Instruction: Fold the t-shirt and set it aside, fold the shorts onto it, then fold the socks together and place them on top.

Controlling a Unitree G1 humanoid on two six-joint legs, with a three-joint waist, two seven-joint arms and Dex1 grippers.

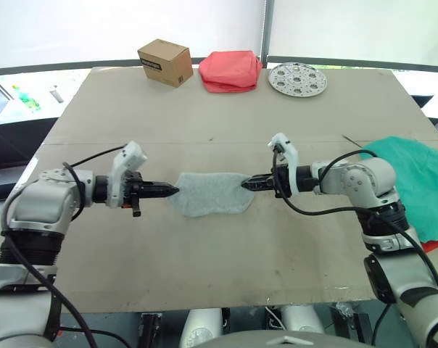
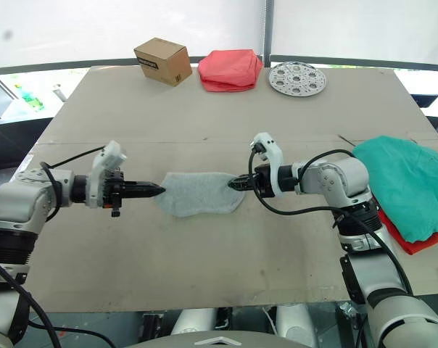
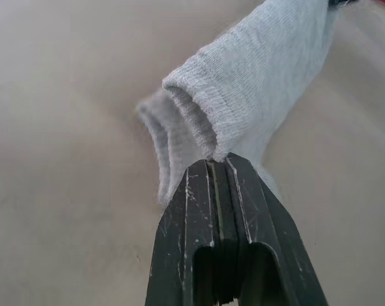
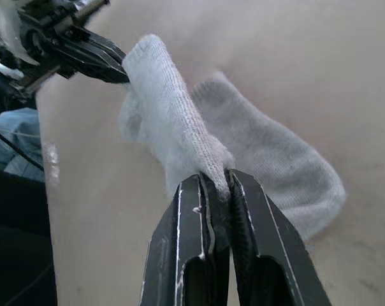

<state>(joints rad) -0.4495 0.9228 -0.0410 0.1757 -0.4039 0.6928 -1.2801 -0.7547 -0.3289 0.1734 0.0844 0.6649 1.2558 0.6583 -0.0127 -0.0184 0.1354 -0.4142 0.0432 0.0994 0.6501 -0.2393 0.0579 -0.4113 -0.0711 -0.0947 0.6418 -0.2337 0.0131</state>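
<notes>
Both sets of fingers are clamped tight on one grey sock, one pair at each end. The left gripper (image 1: 172, 191) pinches the cuff end, its fingers (image 3: 221, 210) closed with knit between them. The right gripper (image 1: 248, 184) has the opposite end, fingers (image 4: 211, 236) squeezed shut on a bunch of fabric. Between them the socks (image 1: 208, 193) sit mid-bench: the held sock is stretched just above its partner, which lies flat on the bench (image 1: 226, 254) beneath. Out by the right arm, the teal shorts (image 1: 415, 181) lie crumpled at the bench's right edge, with the red t-shirt (image 2: 415, 243) peeking out from under them. Along the far edge stand a cardboard box (image 1: 164, 62), a folded salmon-pink cloth (image 1: 230, 70) and a round perforated metal plate (image 1: 297, 79).
</notes>
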